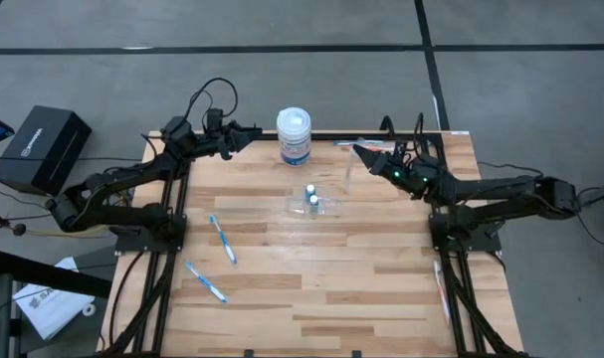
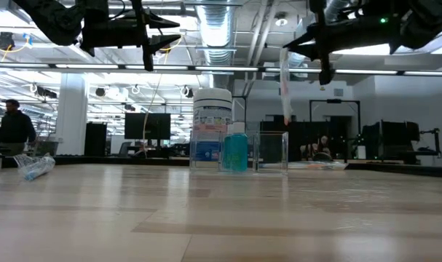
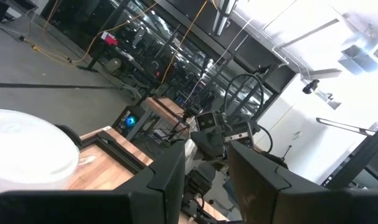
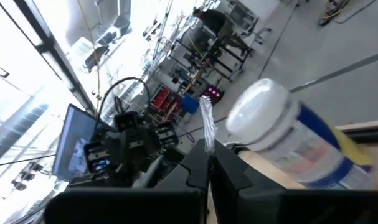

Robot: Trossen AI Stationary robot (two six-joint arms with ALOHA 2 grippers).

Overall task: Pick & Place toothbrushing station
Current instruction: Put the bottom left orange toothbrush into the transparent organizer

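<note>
The see-through holder [image 1: 326, 206] stands mid-table with two tiny white-capped teal bottles [image 1: 310, 196] at it. In the low view the holder [image 2: 271, 151] shows beside a small teal-looking bottle [image 2: 235, 153]. Two blue-and-white toothbrushes [image 1: 223, 240] [image 1: 206, 281] lie flat on the table's left part. My right gripper [image 1: 359, 151] hovers high over the far right of the table, shut on a thin whitish toothbrush [image 2: 285, 87]. My left gripper [image 1: 254, 129] stands open in the air at the far edge, left of the jar, with nothing between its fingers [image 3: 170, 180]. My right gripper pinches the whitish toothbrush near its upper end [image 4: 206, 134] between its two shut fingers. The fingers come in about level and lie across the brush. It hangs nearly upright below them, with its reddish lower end [image 2: 286, 121] clear of the table, above the holder.
A large white jar with a blue label [image 1: 294, 136] stands at the far edge between the two grippers. A black box [image 1: 43, 147] and papers lie on the floor to the left. A thin red-and-white thing [image 1: 441, 293] lies along the table's right edge. People show in the room behind.
</note>
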